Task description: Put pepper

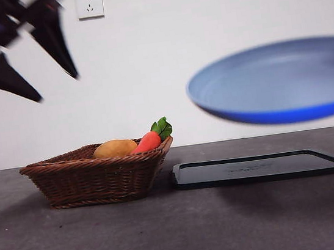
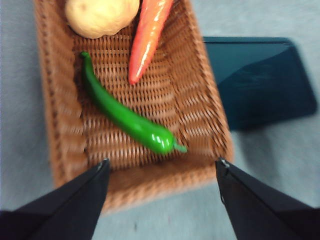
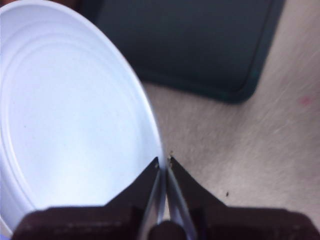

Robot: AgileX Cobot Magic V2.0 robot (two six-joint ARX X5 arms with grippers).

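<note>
Currently the green pepper (image 2: 127,120) is lying on the floor of the wicker basket (image 2: 205,107), beside a carrot (image 2: 148,37) and a potato (image 2: 101,16). The left gripper (image 2: 161,167) is held above it with jaws spread wide, presumably so the pepper can be straddled. A blue plate (image 1: 275,83) is kept aloft over the dark tray (image 1: 262,168), pinched by its rim in the right gripper (image 3: 163,162), apparently as the receiving dish.
</note>
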